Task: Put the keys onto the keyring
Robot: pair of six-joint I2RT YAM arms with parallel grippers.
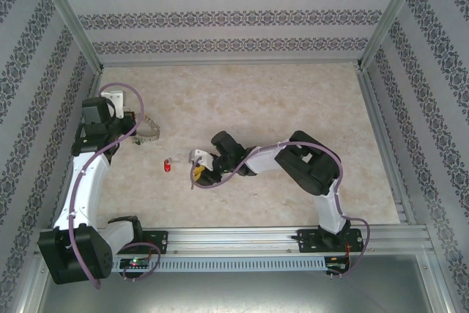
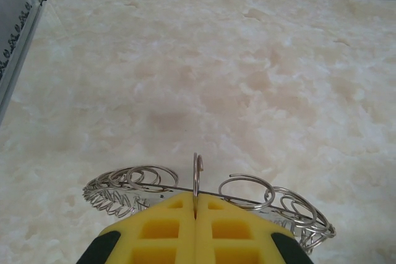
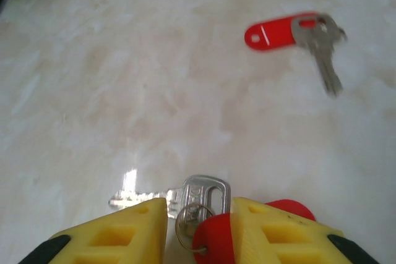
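Marbled beige bench (image 1: 293, 93), boxed in by patterned walls (image 1: 220, 20). Over at the left, pinched edge-on between the tightly closed jaws of the left gripper (image 2: 195, 211): the keyring (image 2: 195, 177), wire coils fanned to either side. One green-tagged key threaded on it so far. Nearer the middle, well apart from it, right gripper (image 3: 199, 214) down low, jaws apart and astride the near key (image 3: 204, 190), blade flat on the bench, red tag (image 3: 213, 239) alongside; a sliver of gap on one side, so no firm clamp to be seen. Between the two grippers, the far key (image 3: 278, 33), loose and untouched. Partway through, seemingly: ring secured, next pickup in hand. Left to do: lifting, carrying across, threading, then the same again for the other key.
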